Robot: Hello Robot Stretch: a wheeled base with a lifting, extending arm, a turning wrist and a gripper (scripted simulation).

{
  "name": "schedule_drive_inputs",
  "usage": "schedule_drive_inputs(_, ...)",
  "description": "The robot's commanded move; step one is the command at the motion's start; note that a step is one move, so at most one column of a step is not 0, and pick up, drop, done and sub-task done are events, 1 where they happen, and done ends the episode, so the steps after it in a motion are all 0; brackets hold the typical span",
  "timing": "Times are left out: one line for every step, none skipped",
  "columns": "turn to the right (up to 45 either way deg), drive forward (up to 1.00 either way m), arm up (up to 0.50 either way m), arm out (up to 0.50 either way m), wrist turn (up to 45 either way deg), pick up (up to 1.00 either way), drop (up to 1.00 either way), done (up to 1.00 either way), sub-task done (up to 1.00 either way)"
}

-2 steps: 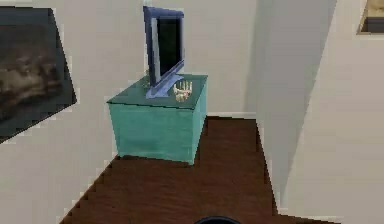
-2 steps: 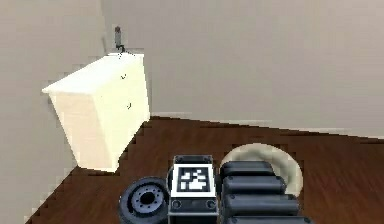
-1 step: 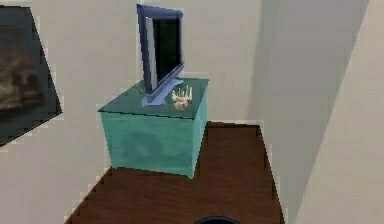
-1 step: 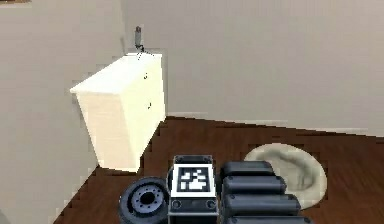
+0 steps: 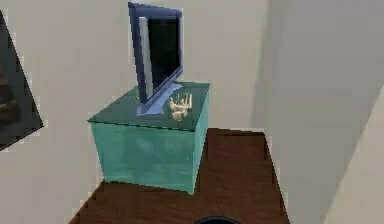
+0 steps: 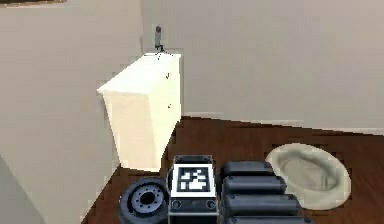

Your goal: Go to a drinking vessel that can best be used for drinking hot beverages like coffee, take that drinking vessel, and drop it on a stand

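Forward view: a teal stand (image 5: 150, 150) sits on dark wood floor (image 5: 235, 180) against the wall. A television (image 5: 160, 50) stands upright on its top, turned at an angle. A small pale object (image 5: 181, 104) rests near the top's front right corner, just beside the television's base. It is too small to confirm as a drinking vessel. A dark framed picture (image 5: 14, 95) hangs on the wall at the view's left edge.

Arm side view: a cream dresser (image 6: 140, 115) stands in the wall corner, with a small dark item (image 6: 158, 40) at its top's far edge. A pale round cushion (image 6: 310, 172) lies on the floor. At the bottom edge, a white square (image 6: 193, 181) bears black marks that cannot be read as writing. The gripper (image 6: 145, 203) shows as a dark body right of it. Its far end cannot be made out, so its state and load cannot be told.
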Motion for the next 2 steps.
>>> schedule_drive_inputs(18.0, 0.0, 0.0, 0.0, 0.0, 0.0, 0.0, 0.0, 0.0)
schedule_drive_inputs(0.0, 1.0, 0.0, 0.0, 0.0, 0.0, 0.0, 0.0, 0.0)
